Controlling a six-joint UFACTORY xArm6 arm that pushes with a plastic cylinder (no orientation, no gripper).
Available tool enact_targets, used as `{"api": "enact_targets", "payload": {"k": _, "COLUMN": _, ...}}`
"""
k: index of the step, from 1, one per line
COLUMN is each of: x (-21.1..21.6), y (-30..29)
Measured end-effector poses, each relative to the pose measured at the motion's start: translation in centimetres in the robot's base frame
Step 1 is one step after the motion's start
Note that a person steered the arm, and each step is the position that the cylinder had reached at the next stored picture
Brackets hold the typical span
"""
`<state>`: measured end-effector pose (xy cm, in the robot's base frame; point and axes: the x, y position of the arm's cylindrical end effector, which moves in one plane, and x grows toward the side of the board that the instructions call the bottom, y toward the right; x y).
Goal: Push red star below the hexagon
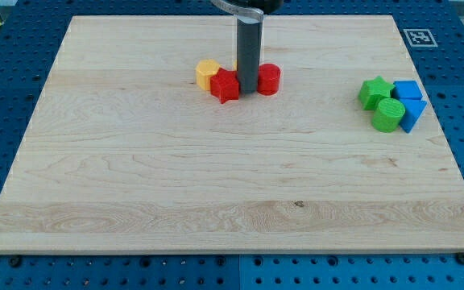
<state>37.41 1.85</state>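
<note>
A red star (225,84) lies near the top middle of the wooden board (176,177). A yellow hexagon (208,73) touches it on its upper left. A red cylinder (268,79) stands to the right. My tip (247,91) is down on the board between the red star and the red cylinder, right against the star's right side. The dark rod rises from there out of the view's top and hides a small yellow piece behind it.
At the view's right sits a tight cluster: a green star (374,91), a green cylinder (388,115), a blue cube (408,89) and a blue triangular block (412,115). A marker tag (416,36) is at the board's top right corner.
</note>
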Motion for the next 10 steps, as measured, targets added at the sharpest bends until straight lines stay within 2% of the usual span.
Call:
{"api": "enact_targets", "payload": {"k": 2, "x": -1.6, "y": -0.4}}
{"api": "enact_targets", "payload": {"k": 3, "x": -1.6, "y": -3.0}}
{"api": "enact_targets", "payload": {"k": 7, "x": 2.1, "y": -5.2}}
{"api": "enact_targets", "payload": {"k": 10, "x": 1.0, "y": -4.6}}
